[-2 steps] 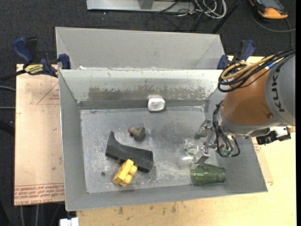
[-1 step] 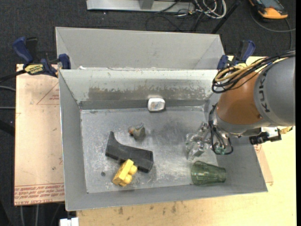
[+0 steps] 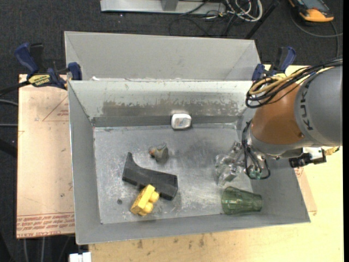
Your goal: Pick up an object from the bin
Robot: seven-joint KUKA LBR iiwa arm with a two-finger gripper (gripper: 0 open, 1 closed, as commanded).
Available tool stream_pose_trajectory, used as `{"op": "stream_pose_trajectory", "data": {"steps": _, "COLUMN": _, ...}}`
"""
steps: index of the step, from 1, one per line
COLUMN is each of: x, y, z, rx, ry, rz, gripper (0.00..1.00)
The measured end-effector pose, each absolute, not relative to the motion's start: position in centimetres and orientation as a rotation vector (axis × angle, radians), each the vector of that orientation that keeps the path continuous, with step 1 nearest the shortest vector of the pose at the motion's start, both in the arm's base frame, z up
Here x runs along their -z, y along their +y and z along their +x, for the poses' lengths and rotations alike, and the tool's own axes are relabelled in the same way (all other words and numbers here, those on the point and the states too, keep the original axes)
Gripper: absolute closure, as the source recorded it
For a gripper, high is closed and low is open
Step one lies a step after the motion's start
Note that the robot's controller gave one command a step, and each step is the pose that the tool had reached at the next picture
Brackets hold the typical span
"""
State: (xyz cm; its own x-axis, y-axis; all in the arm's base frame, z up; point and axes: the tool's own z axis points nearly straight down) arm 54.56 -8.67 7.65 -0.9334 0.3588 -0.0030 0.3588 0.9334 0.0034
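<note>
Tool [image 3: 229,167] hangs over the right side of the grey bin [image 3: 163,91], just behind a green see-through cup [image 3: 241,200] lying on its side near the front wall. Whether the tool is wide or narrow cannot be told. A black angled block [image 3: 148,177] and a yellow brick [image 3: 144,200] lie well to its left.
</note>
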Motion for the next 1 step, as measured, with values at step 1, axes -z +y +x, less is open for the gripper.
{"op": "stream_pose_trajectory", "data": {"steps": 1, "x": -10.97, "y": -8.24, "z": 53.85, "rx": -0.001, "ry": 3.096, "rz": 0.567, "gripper": 1.0}}
